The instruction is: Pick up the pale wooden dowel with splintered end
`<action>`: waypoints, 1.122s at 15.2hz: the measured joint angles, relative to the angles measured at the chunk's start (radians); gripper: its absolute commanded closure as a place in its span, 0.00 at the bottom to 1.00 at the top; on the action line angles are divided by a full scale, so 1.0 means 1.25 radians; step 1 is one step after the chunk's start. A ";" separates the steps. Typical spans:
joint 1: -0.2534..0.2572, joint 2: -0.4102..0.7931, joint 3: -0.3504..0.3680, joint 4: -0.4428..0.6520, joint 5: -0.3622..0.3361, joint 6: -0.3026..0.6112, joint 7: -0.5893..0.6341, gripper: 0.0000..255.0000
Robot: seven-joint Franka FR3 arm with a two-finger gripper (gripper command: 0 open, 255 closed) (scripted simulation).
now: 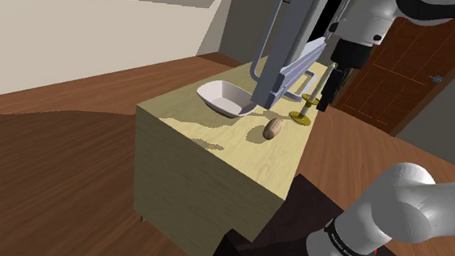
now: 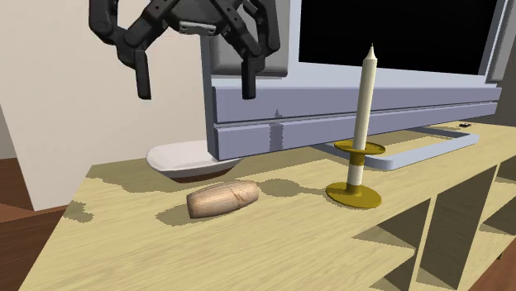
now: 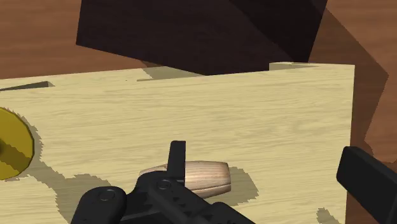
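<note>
Read across the second exterior view. The gripper [image 2: 195, 83] is shown above the wooden top [image 2: 124, 240], its jaws spread wide and empty. A white bowl [image 2: 178, 157] is set below it. The pale dowel [image 2: 222, 199] is laid flat just before the bowl, under the jaws. Its long axis is aligned with the finger gap, so a wrist turn is judged necessary. A candlestick [image 2: 354, 194] is placed farther right.

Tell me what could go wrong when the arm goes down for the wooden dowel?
1. In the wrist view the dowel lies close to one of the open jaws, not midway, so that jaw might land on it or push it.
2. It is round and lies on its side, so it could roll.
3. The candle stands near and might be knocked over.
</note>
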 measured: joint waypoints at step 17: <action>-0.282 0.138 0.203 -0.197 0.212 0.462 0.815 0.00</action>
